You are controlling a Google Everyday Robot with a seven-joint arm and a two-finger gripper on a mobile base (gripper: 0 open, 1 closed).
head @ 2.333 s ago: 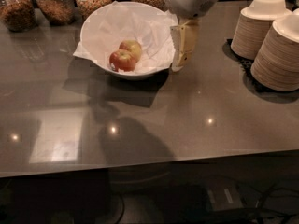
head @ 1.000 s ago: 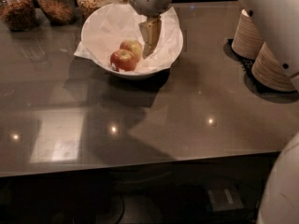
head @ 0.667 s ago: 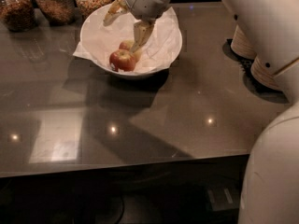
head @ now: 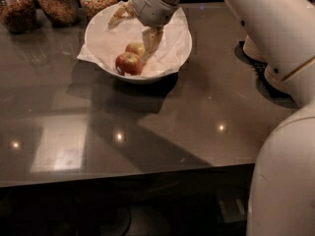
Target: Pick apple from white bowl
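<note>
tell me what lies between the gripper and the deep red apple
In the camera view, the paler yellow-green apple lies between the open gripper and the small deep red apple, inside the wide glossy white bowl.

Snack counter, likely a break-room or café kitchen. Three glass jars (head: 59,4) of nuts and grains line the back of a dark, glossy desk (head: 162,132), near a white bowl (head: 183,45) holding a red apple (head: 129,63). The robot's gripper (head: 135,29) hangs inside the bowl, fingers spread.
</note>
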